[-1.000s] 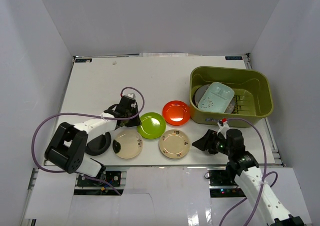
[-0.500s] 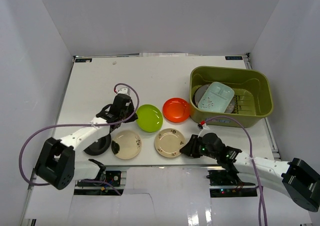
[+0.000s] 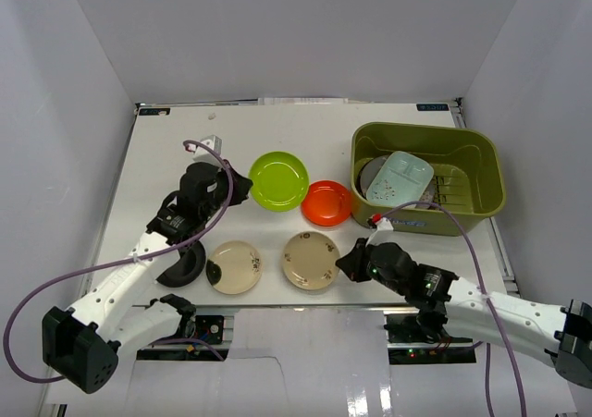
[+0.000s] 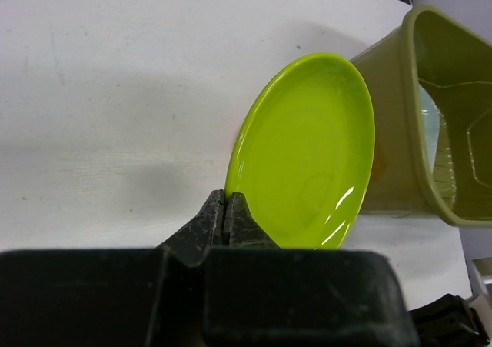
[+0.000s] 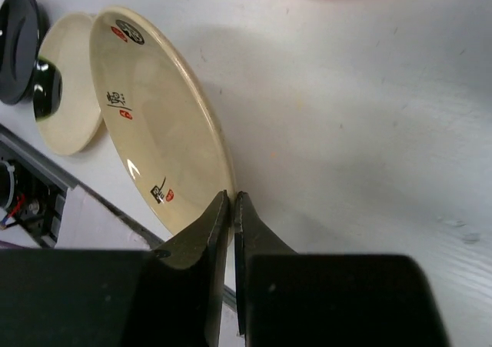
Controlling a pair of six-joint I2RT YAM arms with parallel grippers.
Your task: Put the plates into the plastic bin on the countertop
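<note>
In the top view, the lime green round plate (image 3: 278, 180) was seen pinched at its rim by the left end effector (image 3: 239, 188) and held over the white bench (image 3: 176, 149), well left of the olive-green rectangular plastic bin (image 3: 491, 172). The cream round plate (image 3: 310, 260) was gripped at its edge by the right end effector (image 3: 344, 263) near the bench's front.

In the left wrist view, the jaws were pressed onto the green plate's rim, and the plate was tilted.

In the right wrist view, the cream plate's edge was clamped between the jaws, and the plate was tilted.

Lime plate (image 3: 278, 180) lifted; cream plate (image 3: 311, 260) now pinched.
</note>
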